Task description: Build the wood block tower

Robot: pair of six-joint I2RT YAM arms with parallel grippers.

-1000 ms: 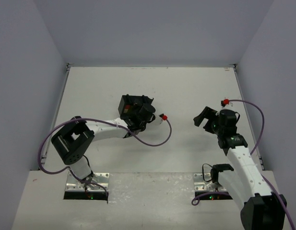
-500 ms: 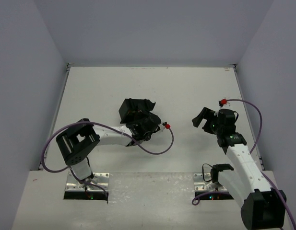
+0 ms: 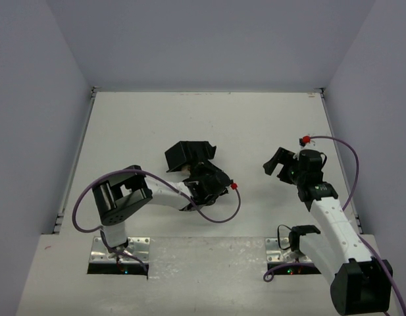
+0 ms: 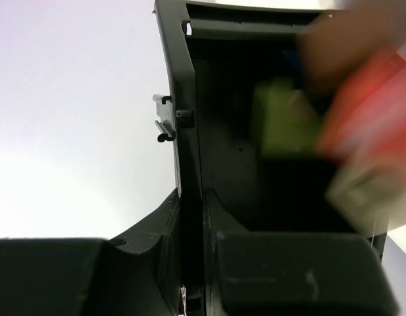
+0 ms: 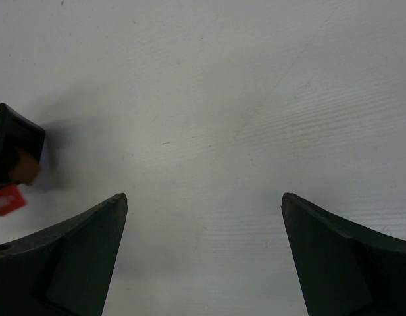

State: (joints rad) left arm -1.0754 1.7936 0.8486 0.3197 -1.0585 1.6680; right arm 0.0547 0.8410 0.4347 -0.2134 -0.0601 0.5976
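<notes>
Left wrist: blocks in black tray (image 4: pixel 189 131) are motion smears: olive-green oblong (image 4: pixel 281 122), red cube (image 4: pixel 377 99) and tan cube (image 4: pixel 351 43), clipped at right edge. The left gripper (image 4: pixel 193 224) is dark, cut at bottom; probably clamped on tray wall. Top view: left arm (image 3: pixel 166 191) covers tray's near side. Right wrist: tray and red cube clipped at left.

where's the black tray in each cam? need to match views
Top external: black tray left of centre, tilted, held by the left gripper.
Left wrist: it fills centre and right, its wall clamped in the gripper, with blurred blocks inside.
Right wrist: a black corner at the far left edge may be it; cannot tell.
Shared landmark: the white table, plain in the top and right wrist views.
</notes>
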